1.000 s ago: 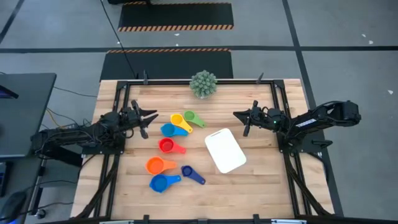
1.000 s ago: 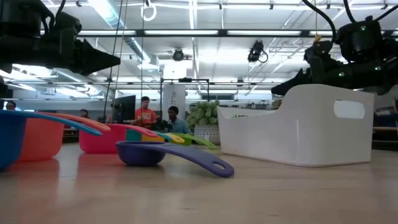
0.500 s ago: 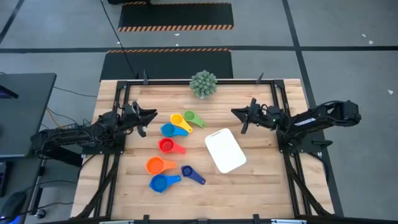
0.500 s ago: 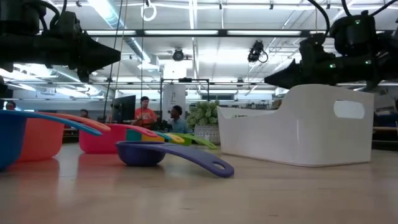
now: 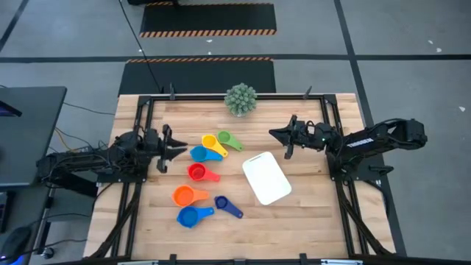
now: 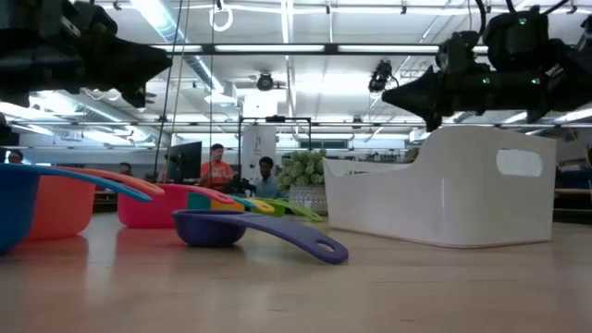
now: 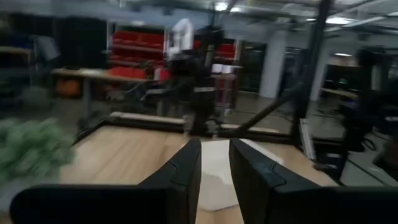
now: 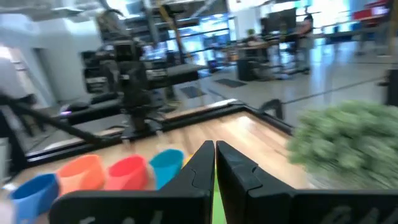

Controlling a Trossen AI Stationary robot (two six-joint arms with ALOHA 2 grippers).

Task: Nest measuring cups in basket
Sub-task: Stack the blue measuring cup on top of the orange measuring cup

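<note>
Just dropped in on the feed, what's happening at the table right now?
Nothing is gripped yet. The left pincer hovers open beside the coloured plastic measuring cups, which lie loose on the wooden table. The right pincer, fingers together, hangs just beyond the white rectangular plastic basket, which holds no cups.

Two slender, matte black, jointed robot arms, bodies built of tubular segments with boxy joint housings. Left end effector (image 5: pixel 171 144) and right end effector (image 5: pixel 282 138) each end in a pair of tapered, pointed black fingers. Small green indicator lights show on the right arm's wrist housing (image 6: pixel 518 69).
</note>
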